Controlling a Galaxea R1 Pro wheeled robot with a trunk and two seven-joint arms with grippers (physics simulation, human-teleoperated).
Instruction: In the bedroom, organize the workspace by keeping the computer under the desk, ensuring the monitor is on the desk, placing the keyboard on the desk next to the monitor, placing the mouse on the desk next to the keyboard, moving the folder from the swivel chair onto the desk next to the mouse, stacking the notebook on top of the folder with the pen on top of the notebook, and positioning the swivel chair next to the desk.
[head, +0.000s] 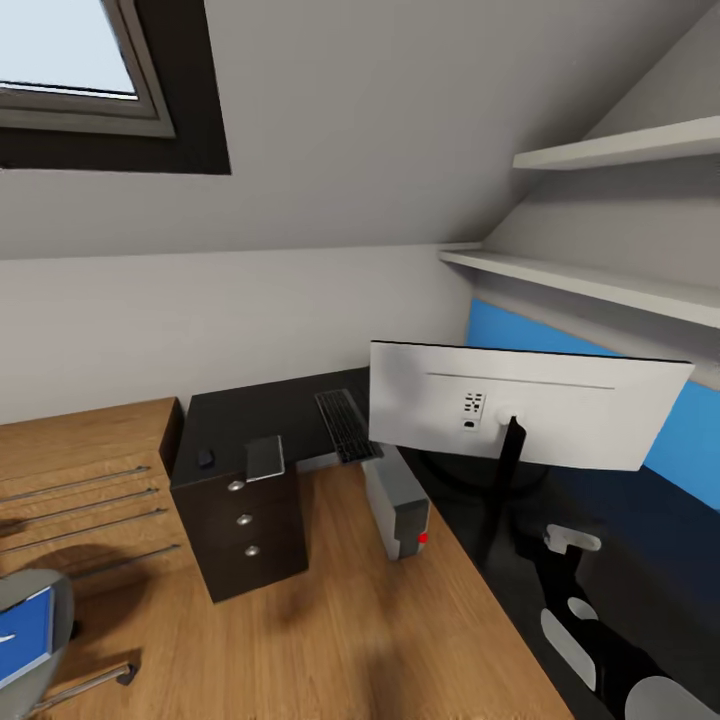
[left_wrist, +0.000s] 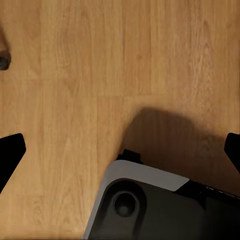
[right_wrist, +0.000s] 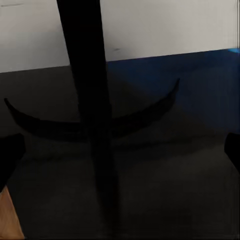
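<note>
The monitor (head: 530, 405) stands on the black desk (head: 250, 410), its white back toward me. Beside it lies the keyboard (head: 345, 425). Further left on the desk are the mouse (head: 205, 458) and the grey notebook (head: 265, 457). The grey computer (head: 397, 500) stands on the floor, partly beneath the desk. The blue folder (head: 25, 630) rests on the swivel chair (head: 50, 600) at the near left. My right gripper (right_wrist: 120, 155) is open, low over the desk and facing the monitor's stand (right_wrist: 85, 75) and ring base (right_wrist: 95, 122). My left gripper (left_wrist: 120, 155) is open above the wood floor. The pen is out of view.
A black drawer unit (head: 245, 530) with silver knobs sits under the desk's left part. A low wooden shelf unit (head: 80, 480) lines the left wall. Wall shelves (head: 620, 150) hang at the right under the sloped ceiling. My right arm (head: 575, 625) reaches over the desk.
</note>
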